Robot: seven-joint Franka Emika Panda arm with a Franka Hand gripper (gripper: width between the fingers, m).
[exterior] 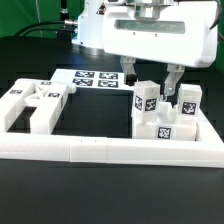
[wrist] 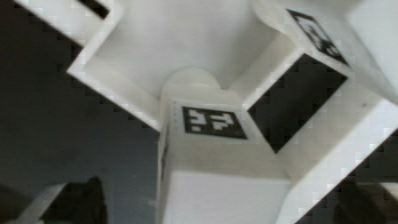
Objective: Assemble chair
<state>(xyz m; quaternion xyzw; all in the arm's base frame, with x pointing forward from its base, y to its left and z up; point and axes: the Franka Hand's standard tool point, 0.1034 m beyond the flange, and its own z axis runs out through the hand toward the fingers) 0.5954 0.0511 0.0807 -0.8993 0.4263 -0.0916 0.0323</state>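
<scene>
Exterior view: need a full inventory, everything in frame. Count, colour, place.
left chair parts: a few, exact count unclear, white with black-and-white tags, on the table at the exterior view's left
right chair parts: at least three, white with tags, clustered at the exterior view's right, inside the rail's corner
border rail: one, white, L-shaped, along the front and up the exterior view's right
marker board: one, white with tags, flat at the back centre
table: one, black, under everything
arm: one, white, above the right chair parts
claw: one, grey fingers, open, straddling an upright part
</scene>
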